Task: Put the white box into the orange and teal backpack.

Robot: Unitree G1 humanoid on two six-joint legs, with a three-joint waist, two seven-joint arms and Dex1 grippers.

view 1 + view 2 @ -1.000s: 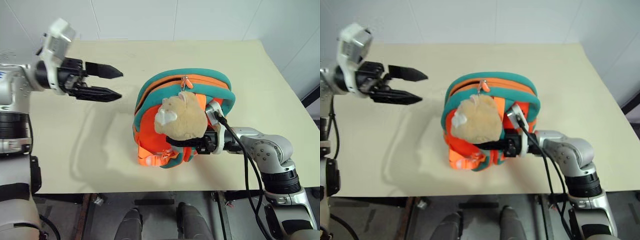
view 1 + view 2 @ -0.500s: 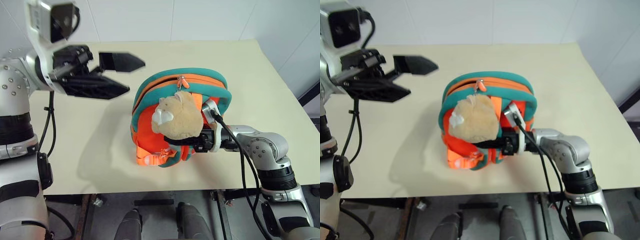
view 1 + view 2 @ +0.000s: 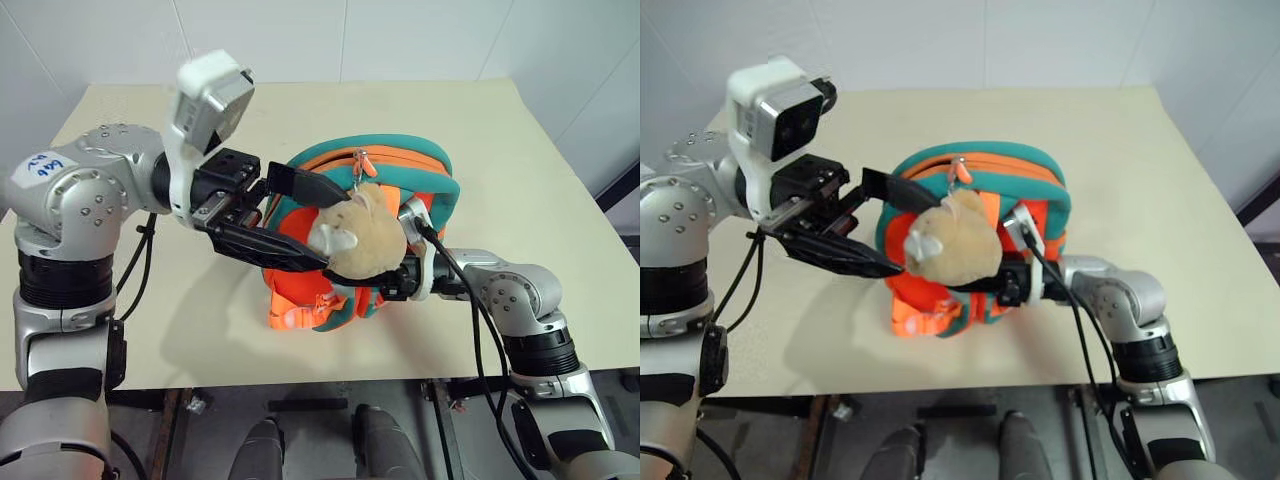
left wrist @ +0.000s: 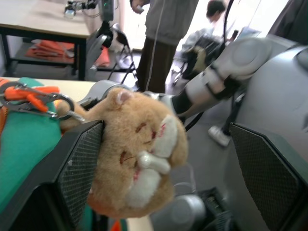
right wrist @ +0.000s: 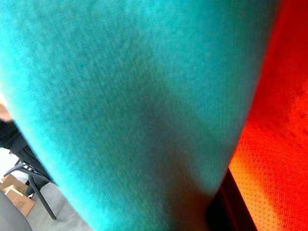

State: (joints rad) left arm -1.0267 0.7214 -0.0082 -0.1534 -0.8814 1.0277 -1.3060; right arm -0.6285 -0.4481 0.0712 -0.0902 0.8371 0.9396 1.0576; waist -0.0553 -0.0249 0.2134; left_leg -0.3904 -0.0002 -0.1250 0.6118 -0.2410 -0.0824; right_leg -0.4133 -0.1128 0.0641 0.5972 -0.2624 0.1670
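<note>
Orange webbing straps (image 3: 300,318) at the near foot of the small bright-orange backpack with teal edging (image 3: 425,180), which stands upright mid-tabletop (image 3: 540,150), zip partly open along its crown.

Tan plush toy (image 3: 362,238): hangs on the pack's front face.

Right gripper (image 3: 385,288): black fingers pressed together on the backpack's fabric low beside the toy, steadying the pack.

Left gripper (image 3: 305,222): fingers spread wide, one finger (image 4: 79,166) against the toy, the other well apart; nothing held.

Flat white box: not on the tabletop, zip partly open; I judge it already inside.

Step in hand: closing-out or repositioning. Next move calls for the left gripper to close on the toy.
</note>
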